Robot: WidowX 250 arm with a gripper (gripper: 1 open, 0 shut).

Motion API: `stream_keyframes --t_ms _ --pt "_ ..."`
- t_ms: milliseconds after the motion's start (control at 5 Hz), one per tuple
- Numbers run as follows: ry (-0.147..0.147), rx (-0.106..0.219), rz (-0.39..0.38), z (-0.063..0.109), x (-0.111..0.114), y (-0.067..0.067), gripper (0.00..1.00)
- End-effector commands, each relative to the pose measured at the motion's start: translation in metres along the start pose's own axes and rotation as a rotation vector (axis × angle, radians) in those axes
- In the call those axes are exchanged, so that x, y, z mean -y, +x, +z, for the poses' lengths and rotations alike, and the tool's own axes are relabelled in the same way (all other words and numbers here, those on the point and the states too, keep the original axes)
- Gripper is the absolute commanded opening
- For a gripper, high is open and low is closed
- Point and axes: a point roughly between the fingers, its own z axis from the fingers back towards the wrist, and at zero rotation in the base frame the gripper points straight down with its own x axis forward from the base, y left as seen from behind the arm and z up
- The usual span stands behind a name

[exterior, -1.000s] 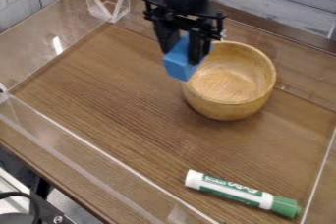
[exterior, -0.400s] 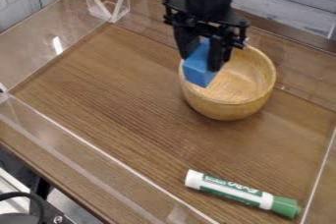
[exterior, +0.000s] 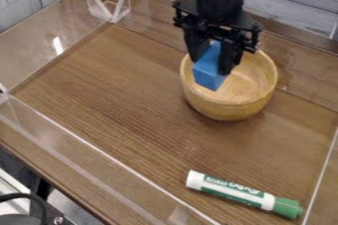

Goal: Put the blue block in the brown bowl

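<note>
The black tool (exterior: 215, 55) comes down from the top edge of the frame, right of centre, pointing straight at the counter. Its two dark fingers (exterior: 234, 53) are clamped on the small bright-blue rectangular block (exterior: 209, 70), which hangs upright between them with its lower end showing below the fingertips. The block sits over the left part of the round light-brown wooden bowl (exterior: 251, 96), in front of the hollow and held up in the air rather than resting inside. The bowl stands right of centre on the dark wood-grain counter (exterior: 119, 120), which is edged by low clear plastic walls (exterior: 27, 120). Near the lower right corner, well apart from the bowl, a green-and-white marker (exterior: 243, 192) lies flat on the counter, slanted with its green cap toward the right.
</note>
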Motion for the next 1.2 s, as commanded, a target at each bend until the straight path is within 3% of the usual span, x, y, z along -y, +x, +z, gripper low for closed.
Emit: stream_keyframes --t_ms 0,200,400,1000 --pt "0.01 0.068 -0.017 0.017 0.0076 0.0055 0.0" --pt "0.017 0.065 -0.019 0.0157 0.0114 0.0065 0.0" --pt "0.013 0.071 -0.018 0.0142 0.0137 0.0093 1.0" --pt "0.004 0.061 -0.019 0.0228 0.0138 0.0085 1.0"
